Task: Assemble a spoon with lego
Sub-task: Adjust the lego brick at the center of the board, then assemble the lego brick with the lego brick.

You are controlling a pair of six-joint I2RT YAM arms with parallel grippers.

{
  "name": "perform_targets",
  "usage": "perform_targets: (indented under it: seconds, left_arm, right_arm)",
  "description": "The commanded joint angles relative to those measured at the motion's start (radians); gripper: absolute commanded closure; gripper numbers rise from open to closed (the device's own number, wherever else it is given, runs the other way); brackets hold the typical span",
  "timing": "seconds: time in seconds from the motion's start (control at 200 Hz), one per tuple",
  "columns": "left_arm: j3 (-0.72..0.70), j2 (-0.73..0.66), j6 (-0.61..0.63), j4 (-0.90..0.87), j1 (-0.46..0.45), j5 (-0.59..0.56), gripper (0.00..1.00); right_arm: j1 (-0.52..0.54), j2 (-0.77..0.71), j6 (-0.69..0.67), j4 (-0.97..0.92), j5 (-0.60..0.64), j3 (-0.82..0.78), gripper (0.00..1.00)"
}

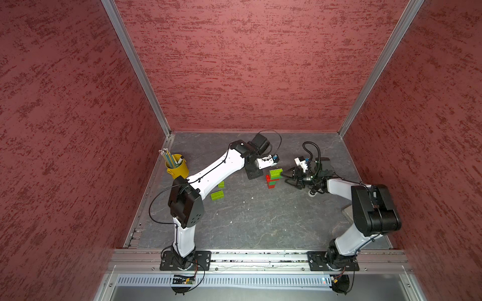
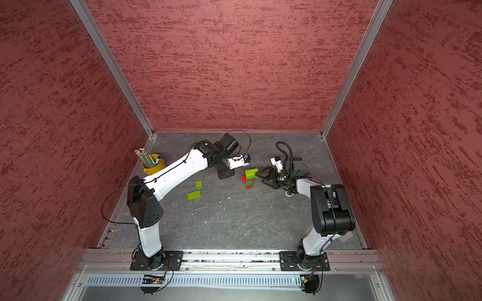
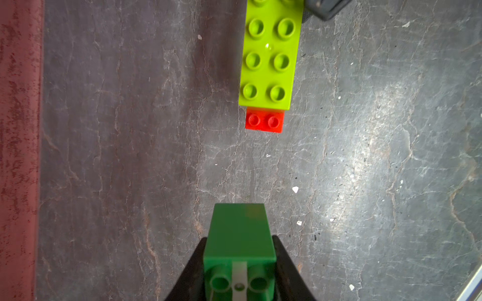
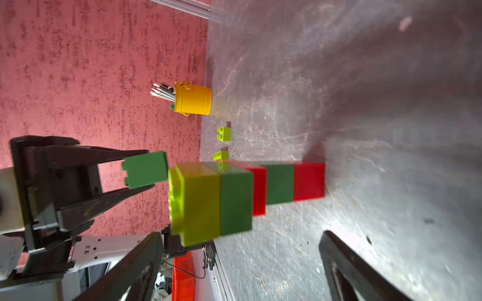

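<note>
The spoon (image 1: 272, 179) stands upright on the grey table as a stack of red and dark green bricks topped by an oblong lime brick (image 3: 268, 57), and shows in both top views (image 2: 249, 178). In the right wrist view the stack (image 4: 236, 203) widens toward its lime top. My left gripper (image 3: 238, 238) is shut on a dark green lego brick (image 4: 146, 169), studs up, hanging left of the stack's top and apart from it. My right gripper (image 4: 241, 242) stands open close to the stack's right side (image 1: 284, 178), with nothing between its fingers.
Two loose lime bricks lie left of the stack, a small one (image 1: 221, 184) and an oblong one (image 1: 217, 195). A yellow cup (image 1: 178, 168) of pencils stands by the left wall. Red walls close in the table on three sides.
</note>
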Motion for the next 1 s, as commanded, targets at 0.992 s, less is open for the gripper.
perform_targets:
  seconds: [0.992]
  left_arm:
    - [0.241, 0.202, -0.096, -0.108, -0.060, 0.021, 0.82]
  right_arm:
    - [0.027, 0.134, -0.026, 0.071, -0.127, 0.124, 0.19]
